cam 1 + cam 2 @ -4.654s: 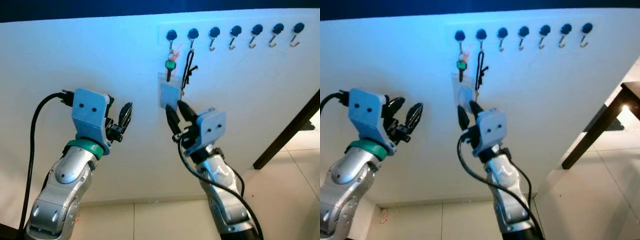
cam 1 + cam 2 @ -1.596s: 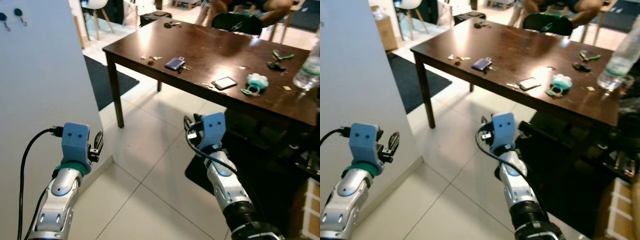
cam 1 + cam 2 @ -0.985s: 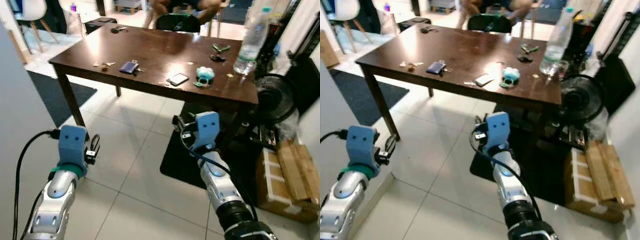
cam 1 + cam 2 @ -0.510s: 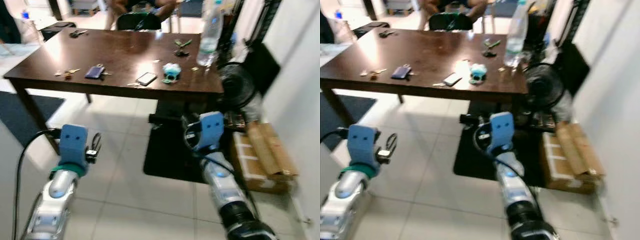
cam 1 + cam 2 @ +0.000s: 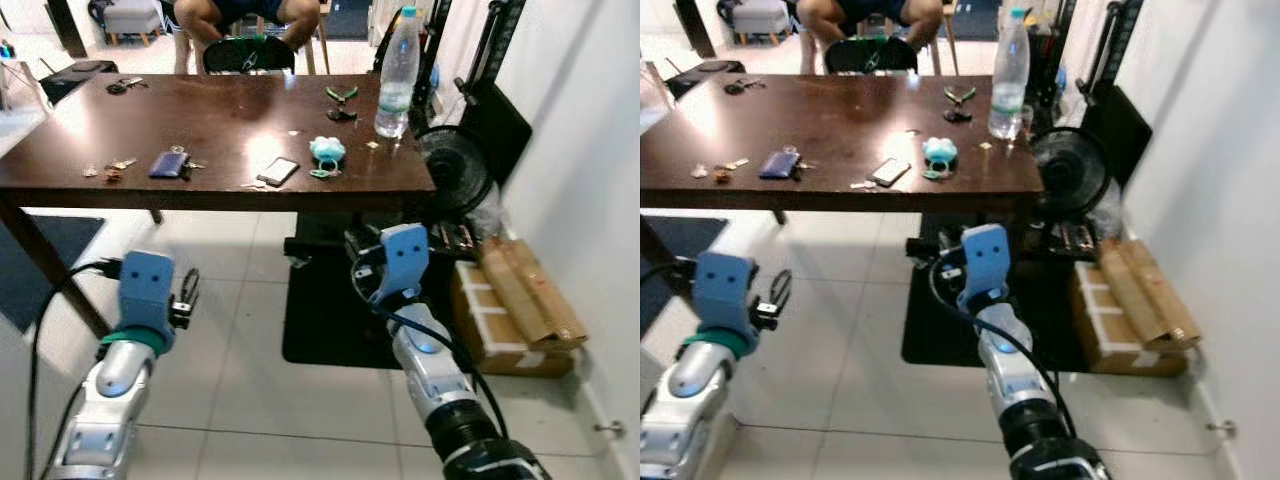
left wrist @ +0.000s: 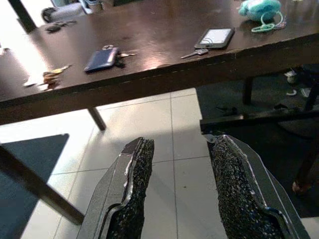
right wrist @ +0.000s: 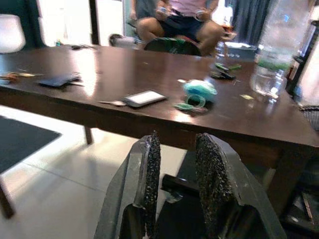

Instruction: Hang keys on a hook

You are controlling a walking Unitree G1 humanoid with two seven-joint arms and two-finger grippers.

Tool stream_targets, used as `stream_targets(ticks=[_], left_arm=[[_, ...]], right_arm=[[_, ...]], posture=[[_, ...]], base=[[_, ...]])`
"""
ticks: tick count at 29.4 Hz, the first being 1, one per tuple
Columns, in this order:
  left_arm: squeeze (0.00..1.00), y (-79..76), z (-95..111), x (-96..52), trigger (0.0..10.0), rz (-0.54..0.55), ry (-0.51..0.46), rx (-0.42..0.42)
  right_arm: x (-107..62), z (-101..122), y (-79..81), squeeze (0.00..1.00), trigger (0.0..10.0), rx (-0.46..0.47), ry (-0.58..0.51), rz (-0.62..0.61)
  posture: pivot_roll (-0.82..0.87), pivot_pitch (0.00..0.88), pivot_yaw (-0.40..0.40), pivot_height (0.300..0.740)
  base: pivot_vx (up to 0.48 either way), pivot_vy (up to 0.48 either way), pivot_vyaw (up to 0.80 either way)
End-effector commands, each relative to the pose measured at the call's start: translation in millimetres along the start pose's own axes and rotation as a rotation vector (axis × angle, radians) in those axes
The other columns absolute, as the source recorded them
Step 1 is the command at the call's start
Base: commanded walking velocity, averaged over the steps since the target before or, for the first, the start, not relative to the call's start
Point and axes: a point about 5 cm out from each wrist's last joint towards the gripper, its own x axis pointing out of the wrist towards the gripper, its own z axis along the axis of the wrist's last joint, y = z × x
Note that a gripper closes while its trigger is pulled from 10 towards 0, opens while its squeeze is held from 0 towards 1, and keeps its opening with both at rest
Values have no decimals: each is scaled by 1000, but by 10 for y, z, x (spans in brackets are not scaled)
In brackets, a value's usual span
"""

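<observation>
while both arms reach forward | left gripper (image 6: pixel 177 189) wide, empty | right gripper (image 7: pixel 177 184) narrowly parted

I see a dark wooden bench (image 5: pixel 60 165) with a phone (image 5: pixel 277 171), a blue wallet (image 5: pixel 167 165), a teal fluffy thing (image 5: pixel 326 150) and a water bottle (image 5: pixel 394 73) on it. A fan (image 5: pixel 455 170) and cardboard boxes (image 5: pixel 520 310) stand on the floor. A person (image 5: pixel 240 15) sits behind.
</observation>
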Motion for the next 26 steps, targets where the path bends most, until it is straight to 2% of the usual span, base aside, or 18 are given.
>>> stream_targets(ticks=[1,26], left_arm=[[0,-10,-29,-1,10000,-5,11,15],[0,-8,-32,-1,10000,-4,8,15]], right_arm=[[-10,-23,-20,0,10000,-4,8,-6],[-10,-28,-11,0,10000,-12,4,-2]], posture=[[-42,0,106,740],[-41,0,106,740]], base=[[465,0,0],[435,0,0]])
